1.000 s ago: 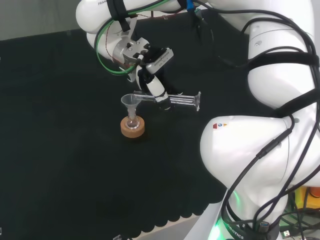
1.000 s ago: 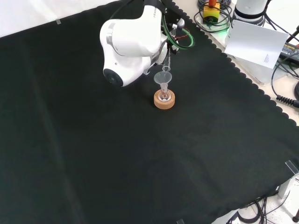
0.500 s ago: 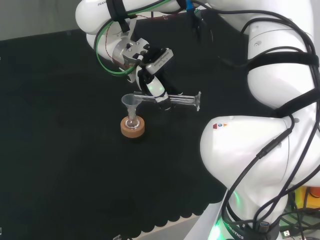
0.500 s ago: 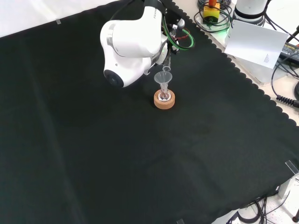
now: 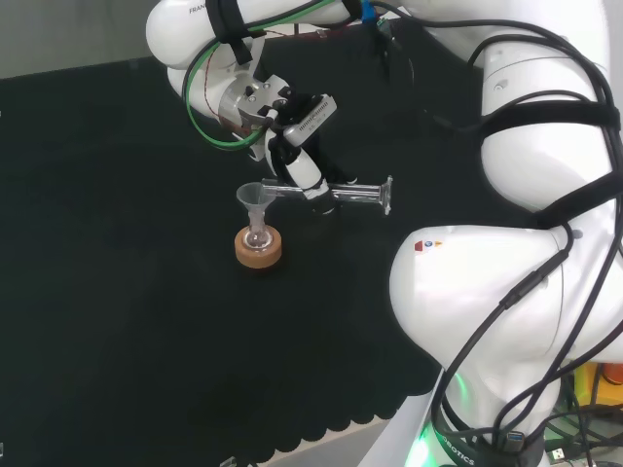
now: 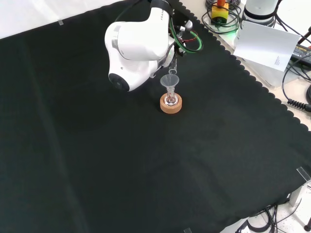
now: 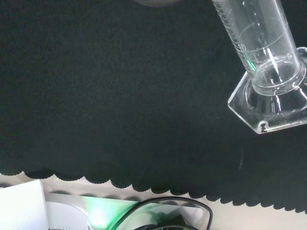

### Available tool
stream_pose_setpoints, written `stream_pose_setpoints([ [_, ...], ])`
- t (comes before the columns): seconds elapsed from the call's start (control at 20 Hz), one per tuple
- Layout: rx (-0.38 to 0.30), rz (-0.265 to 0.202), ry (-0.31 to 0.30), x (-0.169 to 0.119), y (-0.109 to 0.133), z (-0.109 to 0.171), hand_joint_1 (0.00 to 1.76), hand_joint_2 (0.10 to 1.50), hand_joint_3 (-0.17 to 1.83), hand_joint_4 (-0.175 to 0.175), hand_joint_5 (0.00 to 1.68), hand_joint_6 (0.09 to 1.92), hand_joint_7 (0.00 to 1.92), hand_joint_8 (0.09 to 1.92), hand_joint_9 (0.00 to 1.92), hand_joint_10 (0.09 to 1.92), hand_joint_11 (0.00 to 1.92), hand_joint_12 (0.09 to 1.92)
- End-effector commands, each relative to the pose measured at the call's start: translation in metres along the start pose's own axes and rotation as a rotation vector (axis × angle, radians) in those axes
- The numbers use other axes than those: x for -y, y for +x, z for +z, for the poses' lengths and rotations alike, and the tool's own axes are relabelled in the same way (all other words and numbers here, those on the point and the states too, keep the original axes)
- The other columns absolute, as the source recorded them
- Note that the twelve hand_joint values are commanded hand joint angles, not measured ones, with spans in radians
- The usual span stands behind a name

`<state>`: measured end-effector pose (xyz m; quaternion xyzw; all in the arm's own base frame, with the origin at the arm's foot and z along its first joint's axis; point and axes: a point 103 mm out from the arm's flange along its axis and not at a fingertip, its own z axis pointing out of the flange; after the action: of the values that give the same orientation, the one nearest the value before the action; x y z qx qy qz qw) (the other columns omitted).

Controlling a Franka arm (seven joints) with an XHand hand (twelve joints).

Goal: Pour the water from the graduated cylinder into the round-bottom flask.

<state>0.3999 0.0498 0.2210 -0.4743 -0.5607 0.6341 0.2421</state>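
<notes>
Above the black cloth (image 5: 127, 292), in the head view, we see the hand (image 5: 297, 170) curled round the graduated cylinder (image 5: 350, 195) (lying level), its mouth over a funnel (image 5: 255, 199) in the round-bottom flask (image 5: 257, 236) on its cork ring (image 5: 259, 249).

Head camera looks over the arm from behind, front camera faces it from above, both sharing the cork stand (image 5: 258, 247) (image 6: 171, 104); wrist camera sits close.

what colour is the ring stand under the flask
Tan, like cork: the ring stand shows best in the front view.
</notes>
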Motion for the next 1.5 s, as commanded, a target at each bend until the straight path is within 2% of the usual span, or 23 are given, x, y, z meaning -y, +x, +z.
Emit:
stream_pose_setpoints([
  [0.05,0.0,0.007,0.002,0.0023,0.0011,-0.0002,1.15,1.14,0.02,-0.175,0.93,1.1,1.5,0.22,1.56,0.09,1.1,0.8],
  [1.5,0.01,0.016,-0.003,0.0054,0.0041,-0.0045,1.15,1.14,0.02,-0.175,0.93,1.1,1.51,0.21,1.56,0.09,1.1,0.79],
])
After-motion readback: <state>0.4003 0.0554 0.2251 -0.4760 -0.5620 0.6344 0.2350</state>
